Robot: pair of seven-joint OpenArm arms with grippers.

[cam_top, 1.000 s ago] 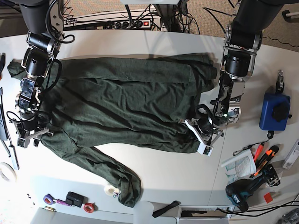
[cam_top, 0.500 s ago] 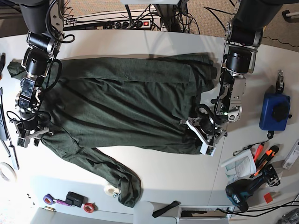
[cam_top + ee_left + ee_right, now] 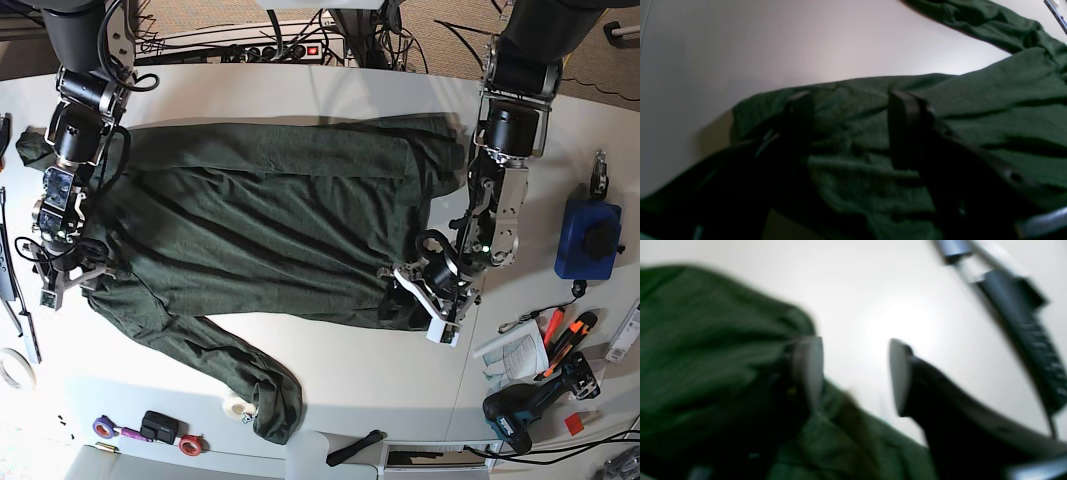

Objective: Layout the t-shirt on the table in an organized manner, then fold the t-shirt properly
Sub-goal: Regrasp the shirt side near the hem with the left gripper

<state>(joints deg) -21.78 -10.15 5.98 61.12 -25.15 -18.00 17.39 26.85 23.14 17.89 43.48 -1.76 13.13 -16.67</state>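
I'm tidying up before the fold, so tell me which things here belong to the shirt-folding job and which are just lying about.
Part of the job:
t-shirt
table
left gripper
right gripper

Just lying about:
blue pouch
cordless drill
tape rolls
power strip

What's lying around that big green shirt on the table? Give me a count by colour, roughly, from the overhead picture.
Green: 1, the t-shirt
Blue: 1, the pouch
Teal and black: 1, the drill
Orange: 2, the cutters
White: 2, the tape rolls
Total: 7, plus other things on the table
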